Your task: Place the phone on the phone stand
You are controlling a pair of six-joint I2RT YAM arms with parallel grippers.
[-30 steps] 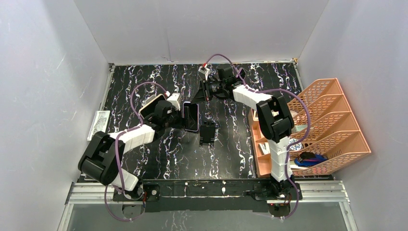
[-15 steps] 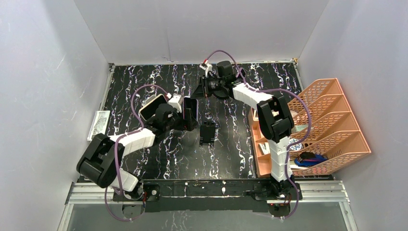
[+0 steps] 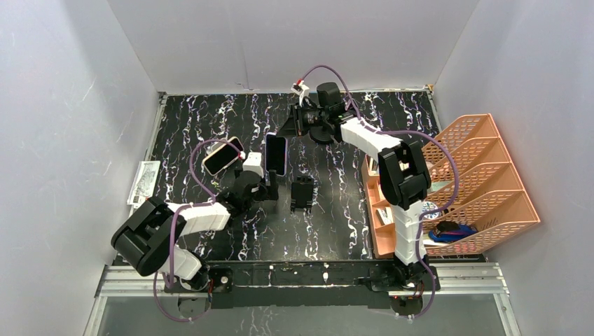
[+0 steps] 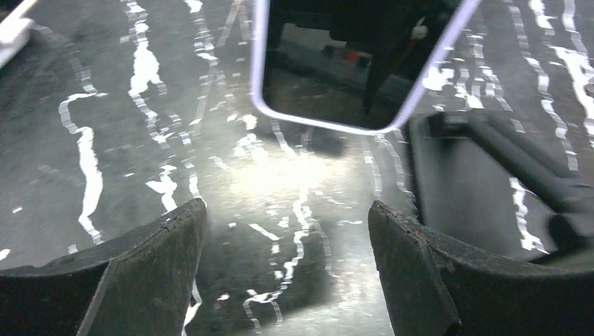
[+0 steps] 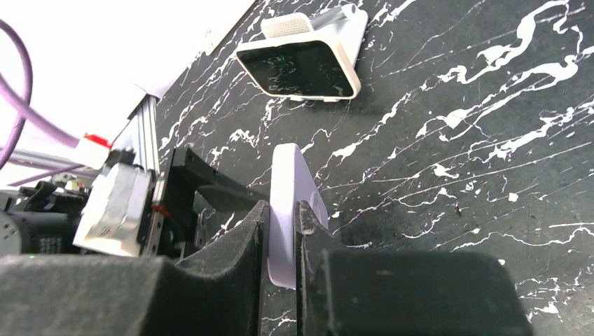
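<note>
The black marbled bench carries everything, with the orange file rack at its right side. The right arm reaches to the far middle of the bench and points back toward the left. Its end effector is closed tight on the phone. In the wrist view we see both fingers pressed on the two faces of the thin lavender body. The phone hangs from this grip with its long axis close to upright and the screen turned to the near side. Its lower short edge seems to be free above the bench.

The left end effector stands just on the near side of the phone, wide open and holding nothing. The phone stand, small and black, lies nearer and to the right of the phone, just beside it. We judge that the right arm must carry the phone a little nearer and rightward. Then it should lower the phone into the stand, keeping the long axis upright. A white device with a dark screen lies further left and has no part in this.
</note>
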